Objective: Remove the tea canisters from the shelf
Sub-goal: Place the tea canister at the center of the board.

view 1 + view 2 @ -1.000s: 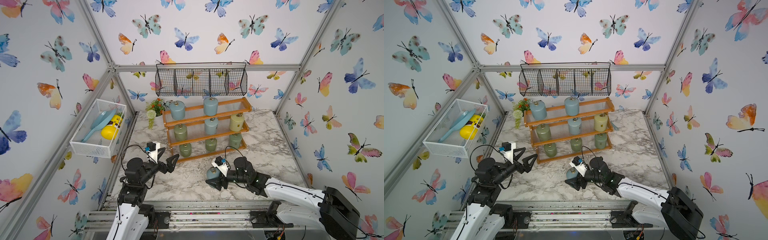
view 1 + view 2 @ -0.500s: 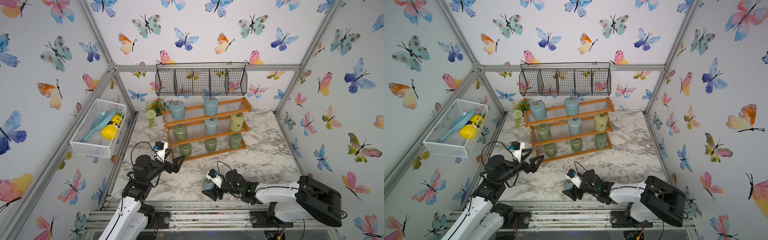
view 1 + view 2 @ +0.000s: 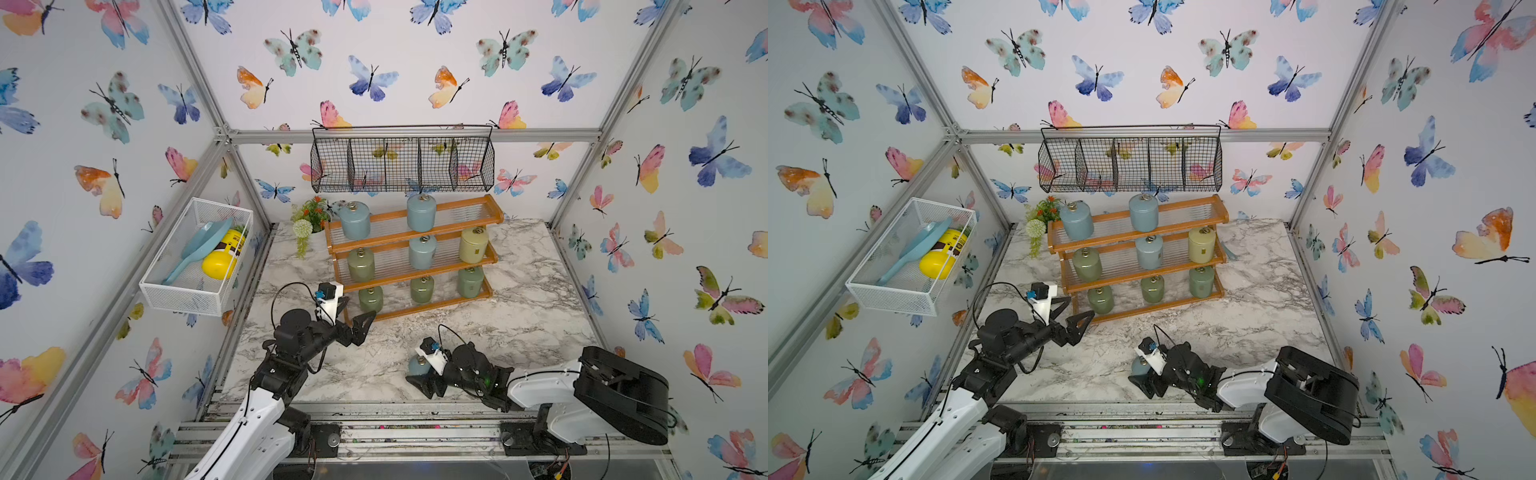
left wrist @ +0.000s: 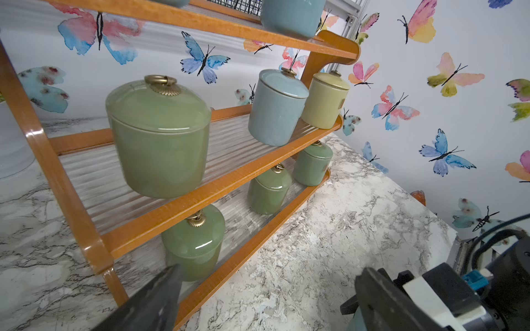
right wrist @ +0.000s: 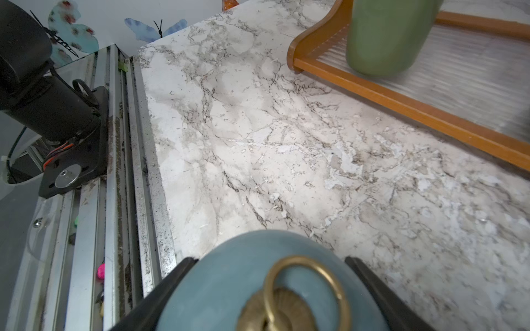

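So the right gripper (image 3: 420, 376) was clamped on a blue canister (image 5: 229, 286), one jaw on each side of the lid. It was down low near the front edge of the table (image 3: 519, 316), about mid-width. Couldn't tell if the base was touching the marble.

The other eight canisters sat on the shelf (image 3: 436, 305), which stood toward the back edge and a bit closer to the table's left edge than its right. There were two blue ones on the top tier (image 3: 354, 220) (image 3: 421, 212). The middle tier had a green one (image 3: 360, 264), a blue one (image 3: 422, 251) and a yellow one (image 3: 473, 245). The bottom tier held three green ones (image 3: 370, 298) (image 3: 422, 289) (image 3: 470, 282).

The left gripper (image 3: 355, 311) had its jaws spread wide and hung just off the shelf's front-left corner. It was off to one side of that bottom-left green canister and not touching anything.

Room-wise, there was a broad bare strip of marble between the shelf's front rail and the front edge. Another open stretch ran from the shelf's right end to the right edge. It was tight up top, with a black wire basket (image 3: 401, 166) hanging just above the top tier. A little plant (image 3: 309, 216) sat right beside the shelf's back-left corner.
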Action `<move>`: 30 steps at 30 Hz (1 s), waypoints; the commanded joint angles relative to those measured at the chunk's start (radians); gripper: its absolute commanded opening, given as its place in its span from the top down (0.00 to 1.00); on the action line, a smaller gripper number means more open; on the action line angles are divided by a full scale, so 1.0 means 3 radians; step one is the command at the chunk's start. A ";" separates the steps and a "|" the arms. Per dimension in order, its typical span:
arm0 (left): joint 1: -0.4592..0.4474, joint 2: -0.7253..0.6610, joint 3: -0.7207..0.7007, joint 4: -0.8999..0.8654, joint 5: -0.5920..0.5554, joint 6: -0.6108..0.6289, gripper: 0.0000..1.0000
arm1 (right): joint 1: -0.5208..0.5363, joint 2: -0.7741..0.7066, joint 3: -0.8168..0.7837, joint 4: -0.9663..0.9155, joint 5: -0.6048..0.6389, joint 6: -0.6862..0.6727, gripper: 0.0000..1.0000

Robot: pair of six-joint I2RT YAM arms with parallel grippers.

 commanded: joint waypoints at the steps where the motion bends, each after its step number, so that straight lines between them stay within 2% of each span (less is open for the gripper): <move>1: -0.0020 -0.0001 -0.0008 0.0090 -0.0052 0.0023 0.02 | 0.0011 0.0047 -0.0004 0.0422 0.0063 0.0062 0.34; 14: -0.0035 0.0045 -0.0047 0.0110 -0.0082 0.0023 0.01 | 0.0011 0.0168 -0.0105 0.0516 0.0054 0.0163 0.29; 30: -0.0046 0.0094 -0.0076 0.0175 -0.0125 -0.0018 0.02 | 0.0011 0.0042 -0.0165 0.0364 0.0007 0.0168 0.14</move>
